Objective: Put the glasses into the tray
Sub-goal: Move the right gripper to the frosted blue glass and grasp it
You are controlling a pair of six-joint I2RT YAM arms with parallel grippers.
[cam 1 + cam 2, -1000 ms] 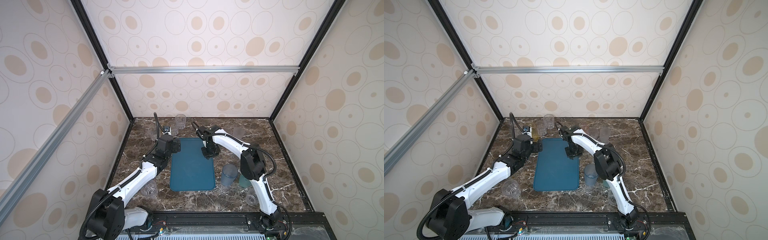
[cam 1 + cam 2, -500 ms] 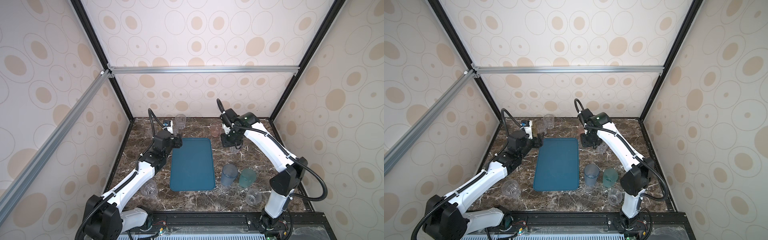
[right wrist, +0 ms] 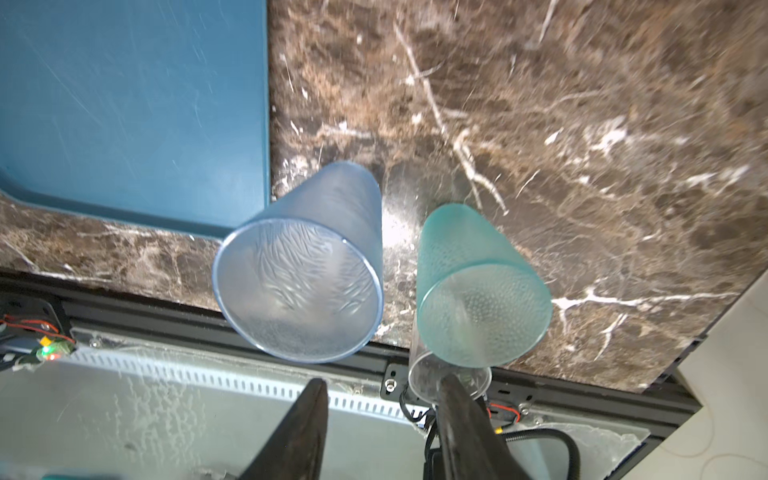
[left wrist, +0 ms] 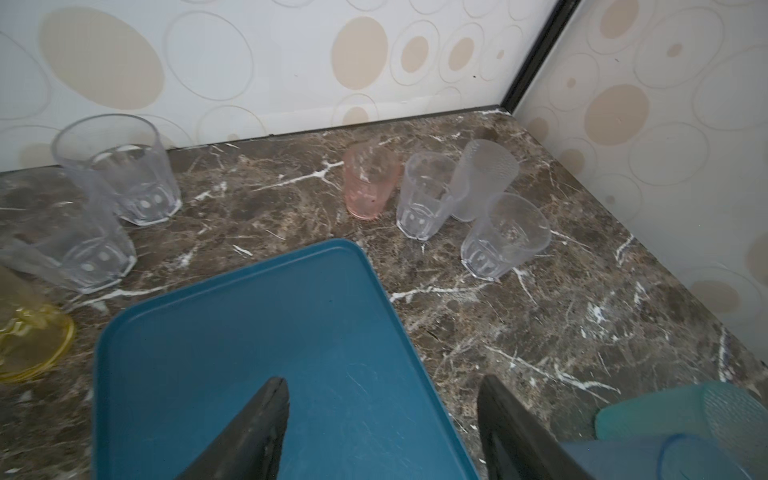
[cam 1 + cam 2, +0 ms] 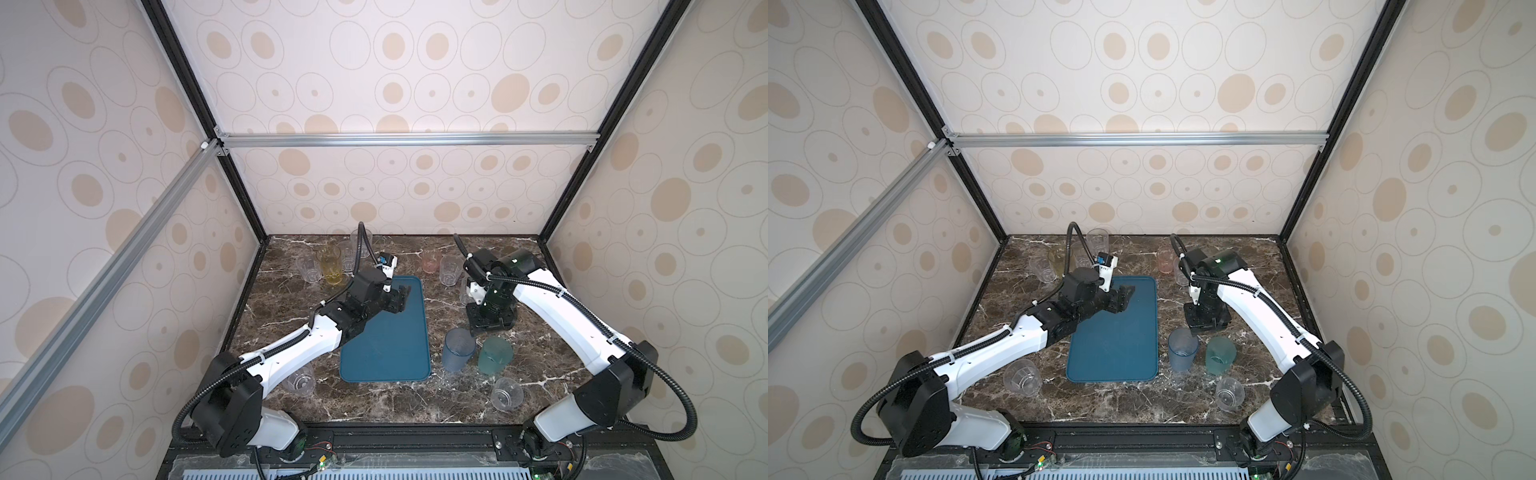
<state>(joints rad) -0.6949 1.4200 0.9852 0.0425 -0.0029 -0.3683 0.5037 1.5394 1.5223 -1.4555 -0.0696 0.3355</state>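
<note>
Glasses stand all round the tray on the marble table — none of them on it. Every one in view is upright, mouth up, long axis vertical. Just off the tray's near right corner are the frosted blue glass and, close beside it, the teal-green glass; whether those two touch I cannot tell. A clear glass sits nearer the front edge, and a second clear glass stands by the near left corner, partly under the left arm. At the back left are the yellow glass and some clear ones; at the back right are the pink glass, two clear ones and a frosted grey glass. The tray lies flat, its long axis running front to back.

The left gripper hovers over the tray's far end — jaws wide apart, nothing between them. The right gripper points down (over bare marble just behind the blue glass), jaws part-way apart and empty.
</note>
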